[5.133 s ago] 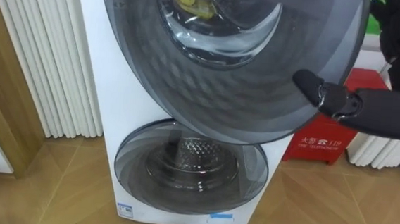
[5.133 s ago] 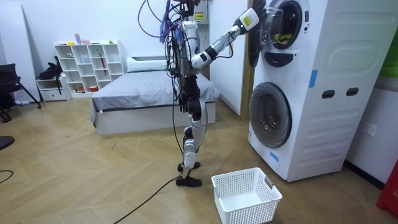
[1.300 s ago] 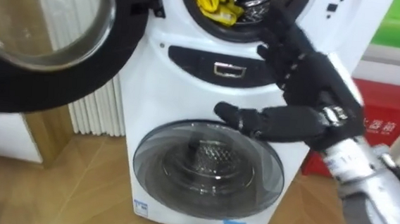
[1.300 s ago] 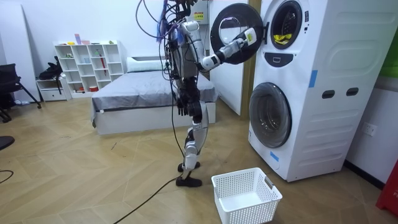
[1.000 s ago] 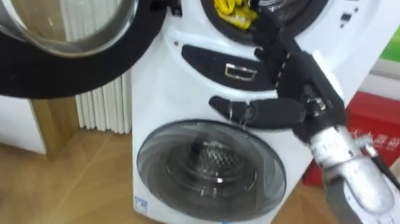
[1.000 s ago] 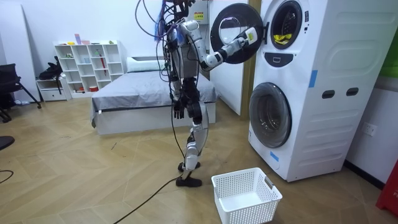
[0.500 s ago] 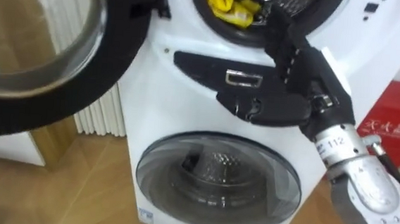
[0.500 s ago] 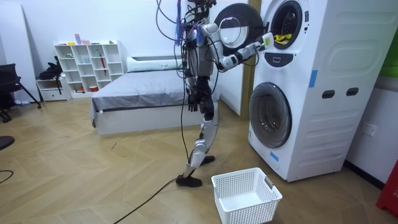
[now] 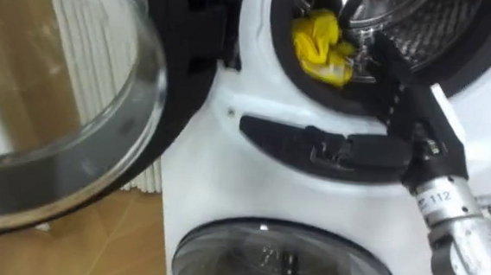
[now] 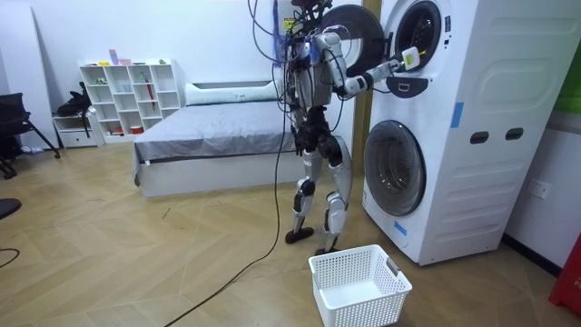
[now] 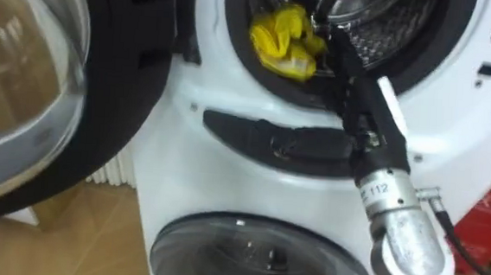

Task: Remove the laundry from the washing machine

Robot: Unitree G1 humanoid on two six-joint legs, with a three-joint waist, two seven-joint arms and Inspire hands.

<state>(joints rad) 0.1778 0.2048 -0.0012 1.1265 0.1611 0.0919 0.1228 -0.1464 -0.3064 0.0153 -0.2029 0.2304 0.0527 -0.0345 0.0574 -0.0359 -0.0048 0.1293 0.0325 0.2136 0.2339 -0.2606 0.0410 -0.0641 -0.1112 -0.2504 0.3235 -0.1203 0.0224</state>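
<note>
The right hand (image 9: 407,123) is matt black with slim, segmented fingers, and a narrow white tag lies along its back. At the wrist sits a dark collar with small bright fittings. Beyond it the forearm is a rounded, pale silver-grey shell with a white label printed in dark numerals, and a thin dark cable runs beside it. In the room view the body is slender, with a dark torso, silver-grey limb shells, dark joints and dark feet. Blue and black cables bunch above its head, and one dark cable trails over the floor.

112 on white label (image 9: 432,201) behind right hand (image 9: 414,136).
</note>
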